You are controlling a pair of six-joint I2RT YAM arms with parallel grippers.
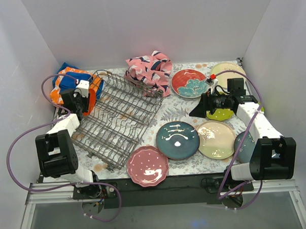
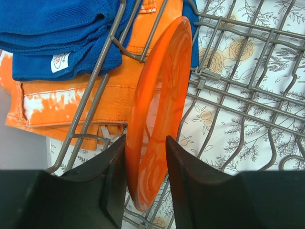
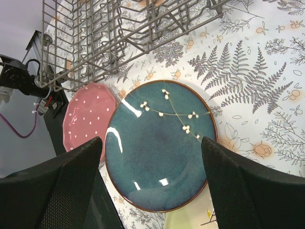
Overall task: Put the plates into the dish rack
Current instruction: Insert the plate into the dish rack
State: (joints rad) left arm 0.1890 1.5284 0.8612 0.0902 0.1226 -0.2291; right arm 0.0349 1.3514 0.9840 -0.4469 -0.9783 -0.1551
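Standing on edge in the dish rack [image 1: 117,118] on the surface's left side, an orange plate [image 2: 159,95] sits between the left gripper [image 2: 145,140] and its narrowly parted jaws; whether they grip it cannot be told. The right gripper [image 3: 151,140] hangs with jaws wide and empty over a teal plate [image 3: 162,162].

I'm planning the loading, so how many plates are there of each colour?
Orange plate: 1
Red plate: 1
Pink plate: 1
Teal or blue plates: 2
Yellow or cream plates: 3
Total: 8
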